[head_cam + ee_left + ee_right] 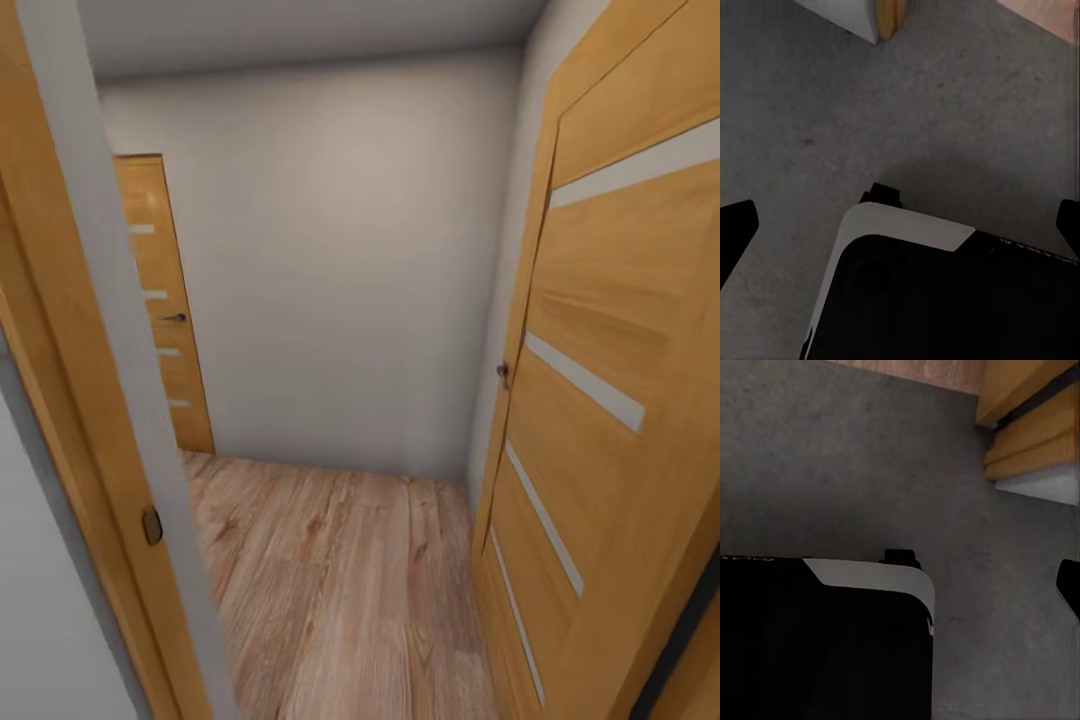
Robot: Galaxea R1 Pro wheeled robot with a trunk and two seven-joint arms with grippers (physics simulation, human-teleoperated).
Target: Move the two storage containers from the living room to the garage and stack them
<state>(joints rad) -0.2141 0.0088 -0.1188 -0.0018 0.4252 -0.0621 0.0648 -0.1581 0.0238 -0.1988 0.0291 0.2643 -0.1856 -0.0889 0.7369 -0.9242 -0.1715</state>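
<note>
Below both wrists, rough dark grey concrete floor (810, 112) and the robot's black, white-edged base (945, 300). Left gripper (900, 225) spread wide, two dark fingertips (736, 225) apart, holding nothing; right gripper (1069, 585) state unclear, one tip seen. Ahead, open wood-panelled door (600, 400), light plank flooring (340, 580), plain white wall (340, 270), second door (160, 300) beyond. No containers seen here.
</note>
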